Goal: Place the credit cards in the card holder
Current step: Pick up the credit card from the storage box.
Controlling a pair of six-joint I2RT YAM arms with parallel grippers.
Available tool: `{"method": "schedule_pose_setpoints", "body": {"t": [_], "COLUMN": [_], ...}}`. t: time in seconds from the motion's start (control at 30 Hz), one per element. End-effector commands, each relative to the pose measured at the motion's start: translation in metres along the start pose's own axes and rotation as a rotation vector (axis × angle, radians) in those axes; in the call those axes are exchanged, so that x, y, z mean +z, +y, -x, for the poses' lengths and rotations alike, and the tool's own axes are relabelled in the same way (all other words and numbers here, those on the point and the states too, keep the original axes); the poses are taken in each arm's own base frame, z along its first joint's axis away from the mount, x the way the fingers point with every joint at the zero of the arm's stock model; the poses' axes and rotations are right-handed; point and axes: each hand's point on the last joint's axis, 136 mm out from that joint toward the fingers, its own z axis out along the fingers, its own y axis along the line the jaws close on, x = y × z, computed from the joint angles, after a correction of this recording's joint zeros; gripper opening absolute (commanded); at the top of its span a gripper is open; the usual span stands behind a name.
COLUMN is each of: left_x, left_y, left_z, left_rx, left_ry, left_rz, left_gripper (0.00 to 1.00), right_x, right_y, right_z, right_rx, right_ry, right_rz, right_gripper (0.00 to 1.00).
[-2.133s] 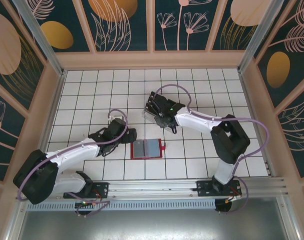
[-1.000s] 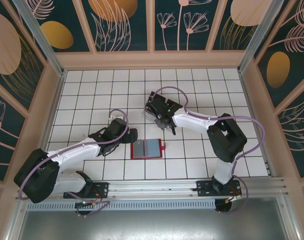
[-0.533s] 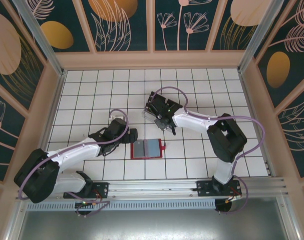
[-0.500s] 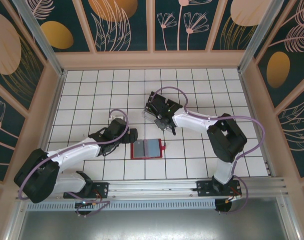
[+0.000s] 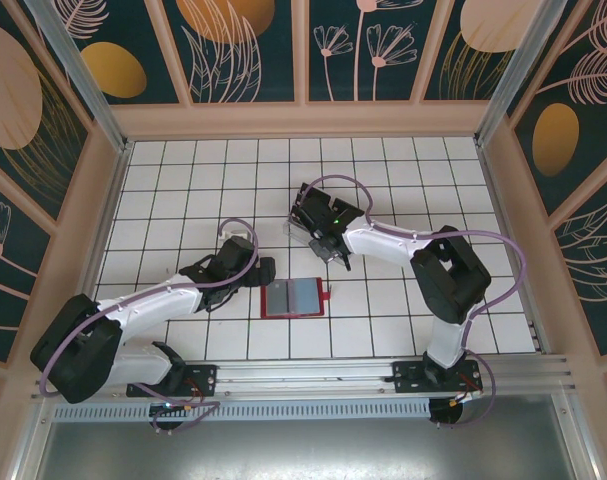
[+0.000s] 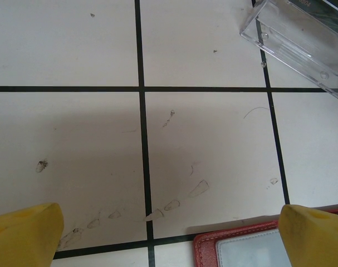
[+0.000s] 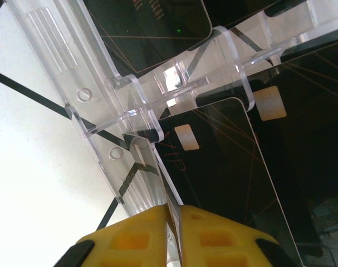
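I'm watching the right gripper (image 7: pixel 174 225) and its yellow fingers (image 7: pixel 130 239) are pinching together on the near edge of a black credit card (image 7: pixel 224 183) sitting in the clear rack (image 7: pixel 96 105). The rack's slotted walls are crowding in right ahead of the fingertips, and a second black card (image 7: pixel 152 28) is sitting in the slot beyond. The left gripper (image 6: pixel 169 236) is hanging wide open over the tiled table (image 6: pixel 74 139), with the red card holder (image 6: pixel 241 247) lying open between its fingers, closer to the right-hand one, and a rack corner poking in far ahead of that finger.
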Motion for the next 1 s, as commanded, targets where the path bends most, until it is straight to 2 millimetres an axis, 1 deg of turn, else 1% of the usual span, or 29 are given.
{"method": "schedule_pose_setpoints", "body": {"t": [0.0,0.3,0.37,0.47,0.57,0.67,0.77,0.87,0.93,0.97], "left_x": [0.000,0.000,0.000,-0.001,-0.003,-0.005,-0.008,-0.011,-0.012,-0.013], "left_y": [-0.005,-0.005,-0.005,-0.004,-0.002,-0.001,0.003,0.007,0.012,0.015], "left_z": [0.009,0.008,0.009,0.011,0.013,0.015,0.015,0.012,0.007,0.006], "left_rx": [0.006,0.016,0.018,0.020,0.021,0.023,0.028,0.035,0.033,0.030], "left_ry": [-0.018,-0.010,-0.010,-0.012,-0.021,-0.027,-0.030,-0.032,-0.031,-0.033], "left_rz": [-0.017,-0.014,-0.011,-0.002,0.010,0.020,0.030,0.037,0.047,0.052], "left_gripper": [0.99,0.99,0.99,0.99,0.99,0.99,0.99,0.99,0.98,0.99], "right_x": [-0.003,-0.021,-0.027,-0.041,-0.062,-0.085,-0.106,-0.121,-0.130,-0.133], "right_y": [-0.004,-0.005,-0.006,-0.008,-0.006,0.005,0.024,0.046,0.062,0.067], "right_z": [0.001,0.022,0.027,0.038,0.052,0.064,0.071,0.068,0.064,0.061], "right_rx": [-0.016,-0.032,-0.033,-0.023,-0.004,0.028,0.089,0.180,0.261,0.301], "right_ry": [0.014,-0.036,-0.052,-0.090,-0.146,-0.207,-0.265,-0.318,-0.361,-0.377], "right_rz": [-0.013,0.022,0.023,0.026,0.036,0.076,0.158,0.267,0.364,0.403], "right_gripper": [0.10,0.00,0.00,0.00,0.00,0.00,0.00,0.00,0.00,0.00]}}
